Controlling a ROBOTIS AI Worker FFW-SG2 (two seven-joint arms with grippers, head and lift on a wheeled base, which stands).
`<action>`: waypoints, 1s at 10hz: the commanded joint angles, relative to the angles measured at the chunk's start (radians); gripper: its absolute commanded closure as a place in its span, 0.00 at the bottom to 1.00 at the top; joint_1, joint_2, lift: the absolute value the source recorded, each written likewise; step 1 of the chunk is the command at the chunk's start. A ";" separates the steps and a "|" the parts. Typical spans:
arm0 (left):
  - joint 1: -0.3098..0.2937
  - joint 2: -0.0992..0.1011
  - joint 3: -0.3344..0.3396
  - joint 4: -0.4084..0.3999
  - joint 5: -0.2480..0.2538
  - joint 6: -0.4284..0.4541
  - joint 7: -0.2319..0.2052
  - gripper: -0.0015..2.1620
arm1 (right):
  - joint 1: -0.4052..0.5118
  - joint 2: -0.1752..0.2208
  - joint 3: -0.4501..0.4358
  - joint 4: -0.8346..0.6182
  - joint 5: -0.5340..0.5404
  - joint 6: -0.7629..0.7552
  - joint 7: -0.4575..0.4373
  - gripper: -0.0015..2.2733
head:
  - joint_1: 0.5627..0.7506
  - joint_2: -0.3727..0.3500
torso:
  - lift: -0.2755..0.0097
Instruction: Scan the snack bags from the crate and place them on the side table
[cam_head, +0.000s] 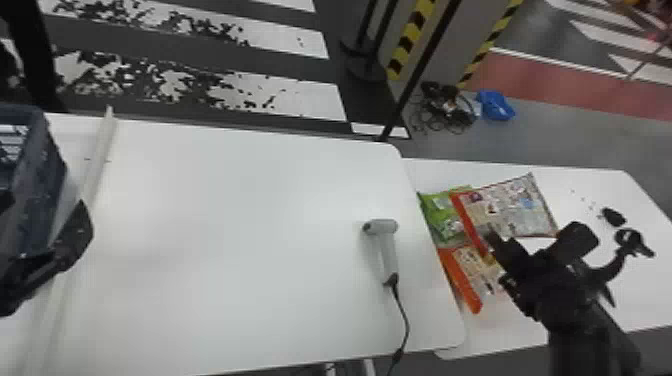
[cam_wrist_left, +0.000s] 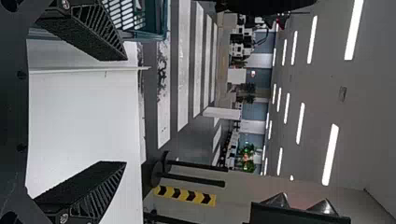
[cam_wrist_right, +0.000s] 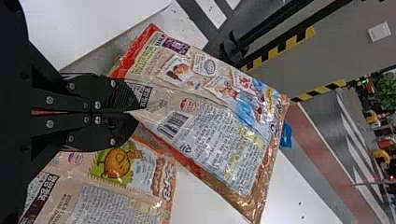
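Gap between crate (cam_head: 37, 165) and scanner (cam_head: 389, 252)

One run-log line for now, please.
right gripper: shut on snack bag, over side table | left gripper: open, near crate | two other bags: on side table | scanner: on main table

Floor bears worn white stripes (cam_head: 310, 100) and, farther off, a red band (cam_head: 540, 80). Black cables (cam_head: 445, 107) lie heaped just beside a blue object (cam_head: 495, 105), type undetermined. Yellow-and-black hazard tape (cam_head: 411, 37) edges a grey panel (cam_head: 457, 45). Left wrist view records lit ceiling lamps (cam_wrist_left: 330, 154) and green plants (cam_wrist_left: 246, 161) in the background.
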 joint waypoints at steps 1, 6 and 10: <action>-0.002 0.002 0.000 -0.003 0.000 0.000 0.000 0.04 | -0.014 -0.012 0.000 0.067 -0.013 -0.006 -0.001 0.52 | 0.70 0.03 | 0.79; -0.002 0.005 -0.003 -0.010 0.000 0.003 0.001 0.04 | 0.000 -0.019 0.011 0.060 -0.016 -0.034 -0.087 0.02 | 0.70 0.03 | 0.79; 0.000 -0.002 -0.008 -0.018 -0.003 0.006 0.003 0.04 | 0.152 0.057 0.138 -0.319 0.096 -0.126 -0.138 0.03 | 0.70 0.03 | 0.79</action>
